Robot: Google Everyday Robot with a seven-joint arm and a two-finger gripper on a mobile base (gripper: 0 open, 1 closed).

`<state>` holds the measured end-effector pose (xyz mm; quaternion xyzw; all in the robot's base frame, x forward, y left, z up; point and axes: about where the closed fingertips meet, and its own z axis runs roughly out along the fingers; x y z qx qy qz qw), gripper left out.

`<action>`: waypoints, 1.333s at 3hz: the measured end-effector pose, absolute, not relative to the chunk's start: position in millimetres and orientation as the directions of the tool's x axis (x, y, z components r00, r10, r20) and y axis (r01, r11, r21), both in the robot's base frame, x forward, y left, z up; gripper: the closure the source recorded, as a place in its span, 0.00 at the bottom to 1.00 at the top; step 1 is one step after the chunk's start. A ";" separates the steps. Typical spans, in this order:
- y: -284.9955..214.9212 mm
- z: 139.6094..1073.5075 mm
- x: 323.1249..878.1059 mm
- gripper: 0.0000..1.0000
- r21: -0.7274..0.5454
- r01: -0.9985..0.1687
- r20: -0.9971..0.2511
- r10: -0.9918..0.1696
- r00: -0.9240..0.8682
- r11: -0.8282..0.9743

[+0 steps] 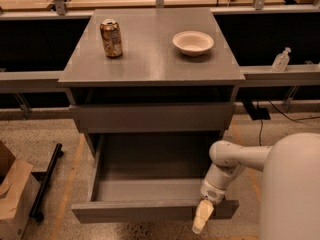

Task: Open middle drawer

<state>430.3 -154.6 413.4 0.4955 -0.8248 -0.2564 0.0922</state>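
Observation:
The grey cabinet has a shut upper drawer front below its top. Under it the middle drawer is pulled far out, and its shallow grey box interior is bare. Its long flat front panel faces me. My gripper hangs on a white arm at the right end of that front panel. Its cream tip points down over the panel's top edge. Any drawer below is hidden under the open one.
A drinks can and a white bowl stand on the cabinet top. A cardboard box and a black bar lie on the floor at left. A clear bottle stands on the ledge at right. My white body fills the lower right.

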 end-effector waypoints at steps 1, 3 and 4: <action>-154.6 415.1 430.3 0.00 0.514 -0.770 -0.102 -0.865 -0.492 0.378; -171.8 437.2 417.9 0.00 0.501 -0.799 -0.331 -0.780 -0.531 0.332; -176.8 437.4 414.0 0.00 0.493 -0.810 -0.353 -0.778 -0.519 0.317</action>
